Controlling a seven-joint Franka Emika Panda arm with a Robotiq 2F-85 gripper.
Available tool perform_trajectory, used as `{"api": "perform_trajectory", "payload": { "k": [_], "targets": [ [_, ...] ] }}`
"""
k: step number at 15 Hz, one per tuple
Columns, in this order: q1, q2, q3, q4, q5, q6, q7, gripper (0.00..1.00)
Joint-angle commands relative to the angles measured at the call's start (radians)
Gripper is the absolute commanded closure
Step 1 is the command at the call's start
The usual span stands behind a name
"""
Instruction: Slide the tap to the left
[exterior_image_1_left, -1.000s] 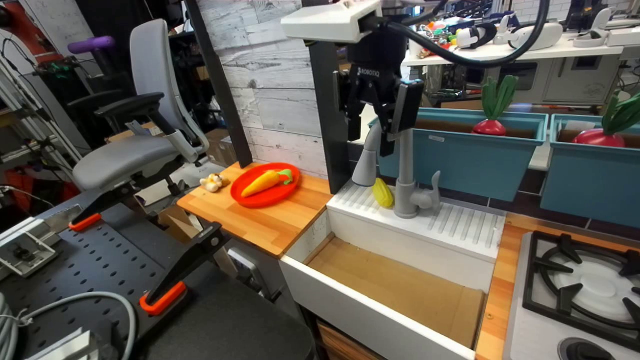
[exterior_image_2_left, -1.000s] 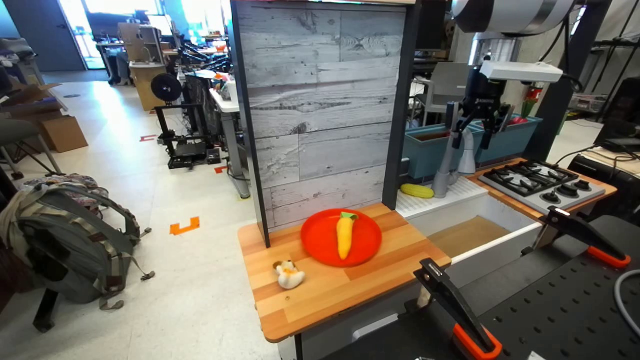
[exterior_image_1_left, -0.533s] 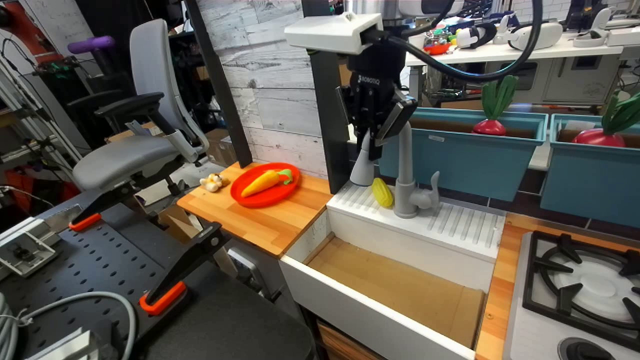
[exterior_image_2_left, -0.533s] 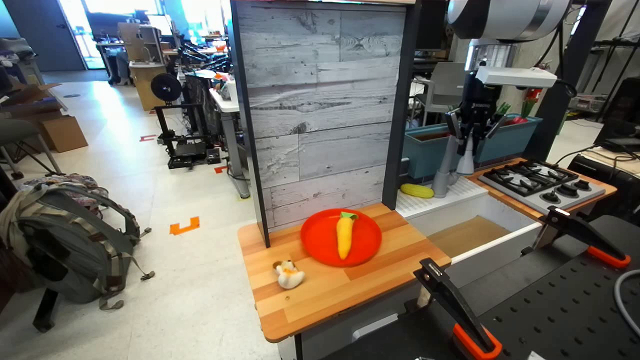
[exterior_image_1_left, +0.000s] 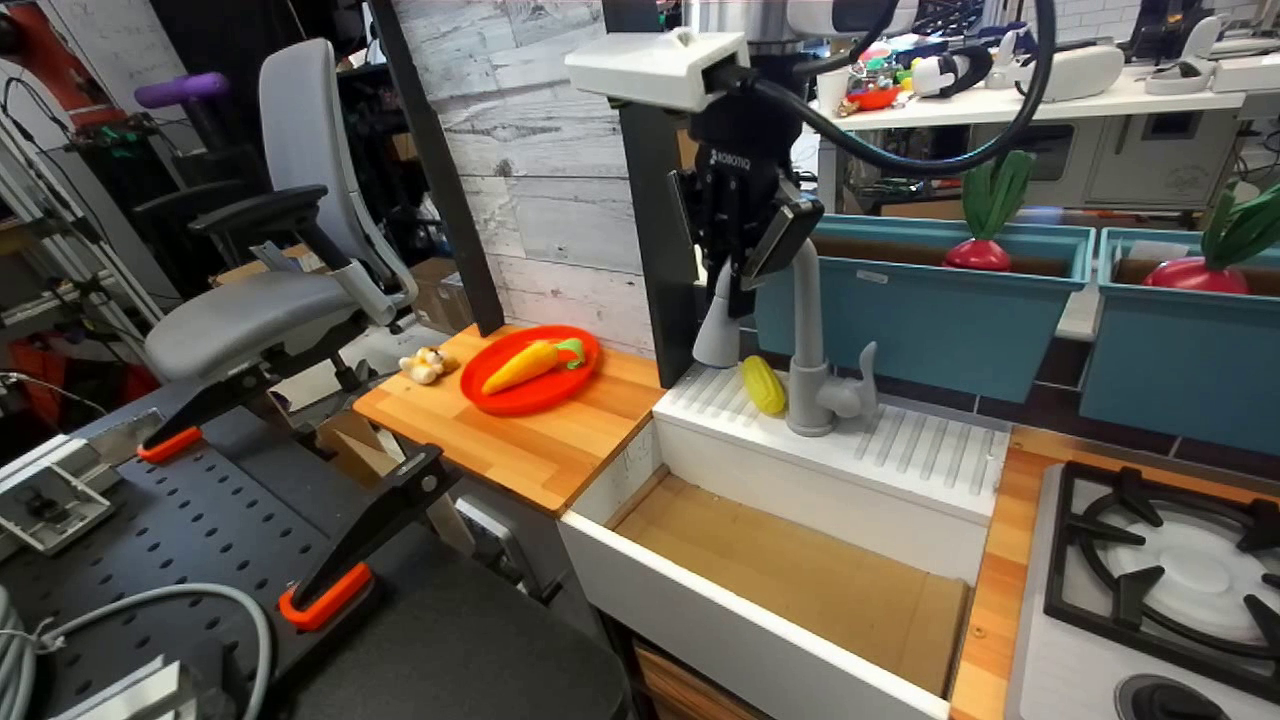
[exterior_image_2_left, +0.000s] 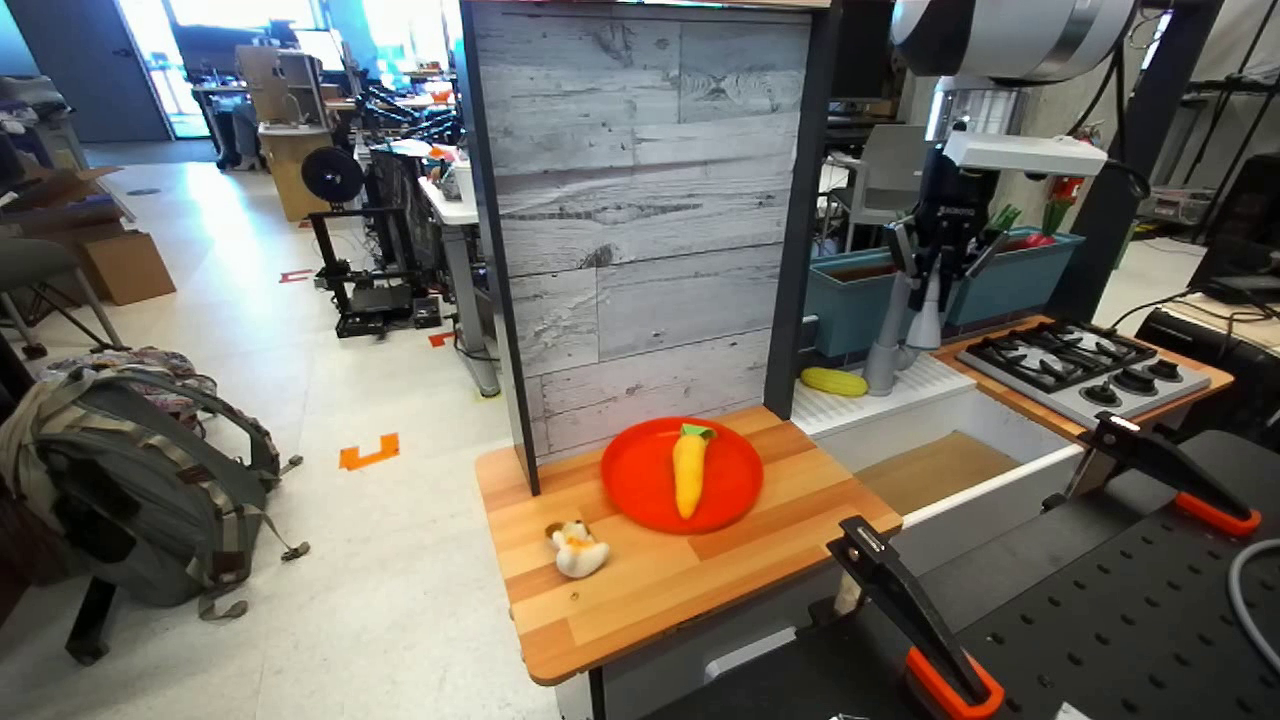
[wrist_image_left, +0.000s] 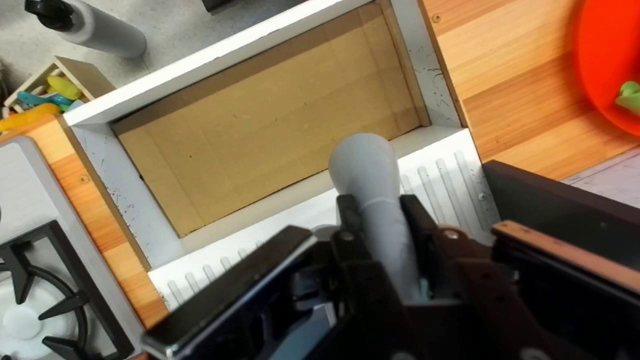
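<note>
The tap (exterior_image_1_left: 808, 320) is a grey gooseneck faucet rising from the ribbed white ledge behind the sink, with a small lever on its base. In both exterior views its flared spout end (exterior_image_1_left: 716, 338) hangs downward. My gripper (exterior_image_1_left: 738, 290) has come down over the spout, its fingers on either side of the part just above the flare. From the wrist view, the grey spout (wrist_image_left: 367, 167) runs between the two dark fingertips, so the gripper (wrist_image_left: 378, 207) is shut on it. The gripper and arm hide the top of the tap's bend.
A yellow piece (exterior_image_1_left: 764, 385) lies beside the tap's base. Blue planters (exterior_image_1_left: 915, 320) stand close behind it, and a dark post (exterior_image_1_left: 655, 230) rises near the spout. The sink (exterior_image_1_left: 760, 650) is in front, with a stove (exterior_image_1_left: 1150, 560) and a red plate (exterior_image_1_left: 530, 370) on opposite sides.
My gripper has lowered and shut on the spout. Since half a second ago, gripper and spout end have shifted slightly toward the picture's left in both exterior views.
</note>
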Motion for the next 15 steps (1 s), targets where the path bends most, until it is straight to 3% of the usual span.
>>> {"api": "perform_trajectory", "payload": {
  "k": [1,6,15],
  "targets": [
    [-0.041,0.021,0.087,0.061,0.107,-0.071,0.015,0.94],
    [-0.072,0.043,0.145,0.13,0.235,-0.09,0.065,0.94],
    [-0.062,0.04,0.157,0.153,0.321,-0.023,0.181,0.94]
  ]
}}
